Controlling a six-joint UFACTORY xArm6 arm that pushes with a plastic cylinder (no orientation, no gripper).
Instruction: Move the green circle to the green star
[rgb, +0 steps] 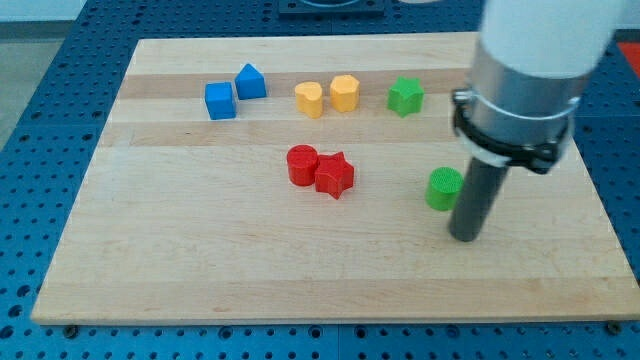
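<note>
The green circle (441, 187) lies on the wooden board (200, 260) at the view's right of centre. The green star (405, 96) sits near the view's top, above and slightly left of the circle. My tip (464, 237) rests on the board just below and to the right of the green circle, close to it or touching it. The dark rod rises from there into the large grey and white arm at the view's top right.
A red circle (301, 164) and a red star (334, 175) touch in the board's middle. A yellow heart (309, 99) and a yellow hexagon (344, 92) stand left of the green star. A blue cube (220, 100) and a blue triangle (250, 81) sit at the top left.
</note>
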